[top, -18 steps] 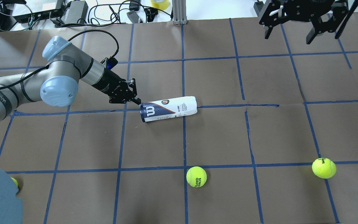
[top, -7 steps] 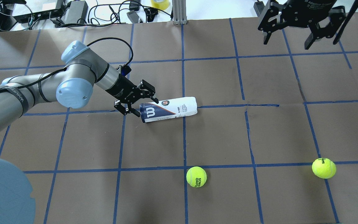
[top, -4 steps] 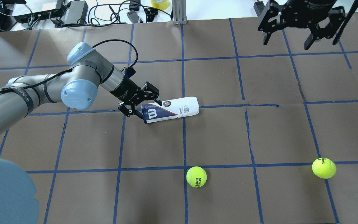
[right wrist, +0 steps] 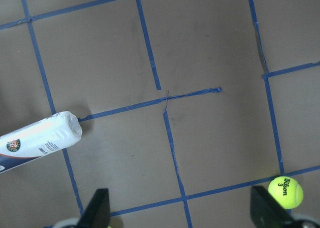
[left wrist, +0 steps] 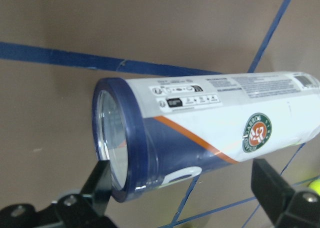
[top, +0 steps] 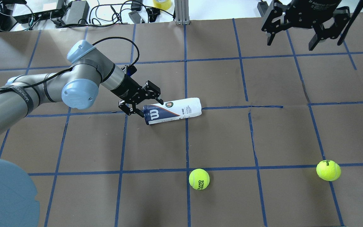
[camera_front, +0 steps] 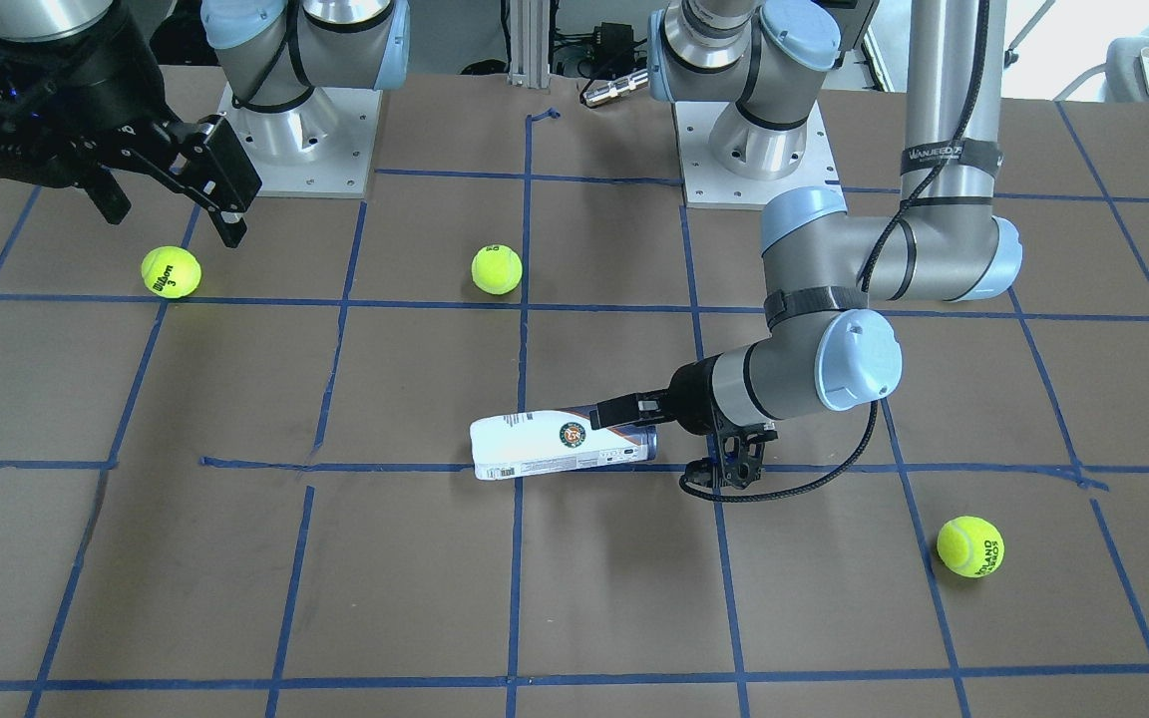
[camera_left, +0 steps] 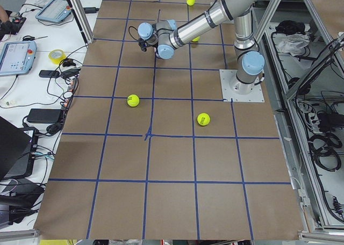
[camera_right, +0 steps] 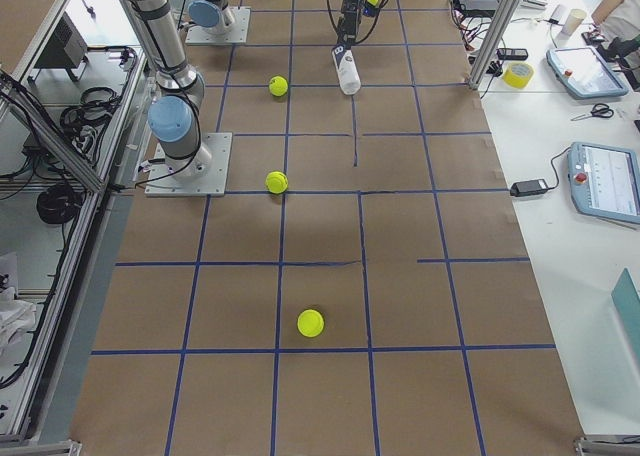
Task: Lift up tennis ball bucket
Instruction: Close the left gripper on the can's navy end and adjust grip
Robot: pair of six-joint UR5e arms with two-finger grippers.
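Close to my base, two tennis balls (top: 199, 179) (top: 328, 170) sit well apart on the brown table (top: 219, 138), one near the middle and one to my right. Farther out, near the table's middle, the tennis ball can (top: 172, 110) lies on its side across a blue tape line, its navy capped end toward my left arm. My left gripper (top: 151, 109) is down at that end with the jaws spread wide, one finger on each side of the cap. From the wrist camera, one finger (left wrist: 99, 183) sits right at the can's (left wrist: 210, 133) rim, though I cannot tell if it touches. The other finger (left wrist: 270, 185) stands clear of the label, so nothing is gripped. Beyond the can, on my left, a third ball (camera_front: 970, 545) rests alone. My right gripper (top: 291, 39) hangs above the table to the right of the can, its jaws wide apart and holding nothing.
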